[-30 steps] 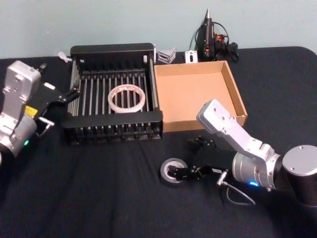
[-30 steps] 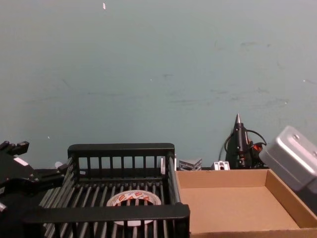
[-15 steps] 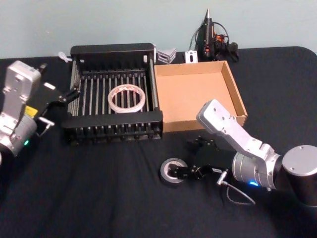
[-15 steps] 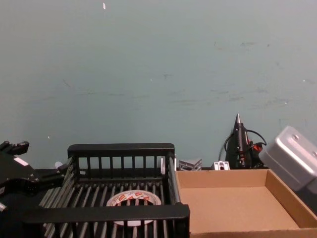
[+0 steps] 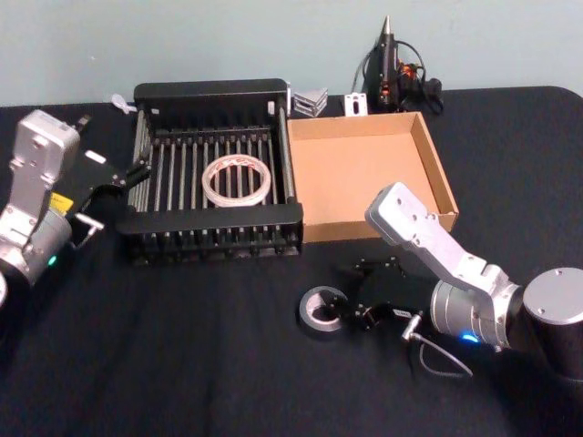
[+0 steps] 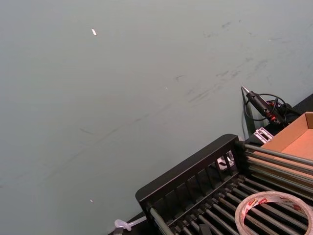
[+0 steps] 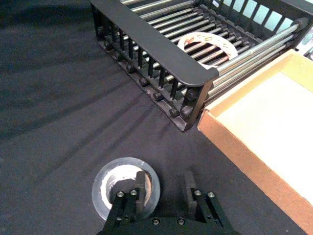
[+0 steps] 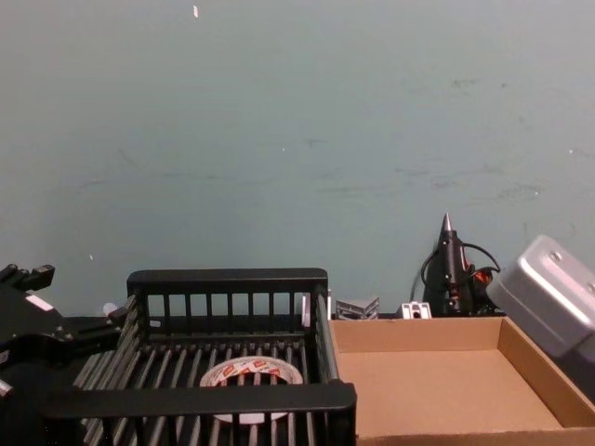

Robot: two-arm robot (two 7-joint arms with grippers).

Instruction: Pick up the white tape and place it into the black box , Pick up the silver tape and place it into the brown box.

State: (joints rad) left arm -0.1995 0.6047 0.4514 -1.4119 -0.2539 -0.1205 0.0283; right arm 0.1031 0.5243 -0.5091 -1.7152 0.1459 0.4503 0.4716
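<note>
Black-clothed table (image 5: 182, 346). Sitting on it: black box (image 5: 215, 221) and brown box (image 5: 437, 173) side by side, touching, silver tape (image 5: 321, 309) flat in front of them, some tools (image 5: 393, 68) along the back edge.

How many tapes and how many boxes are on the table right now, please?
Tapes: 2, the white tape and the silver tape.
Boxes: 2, the black box and the brown box.
Total: 4.
</note>
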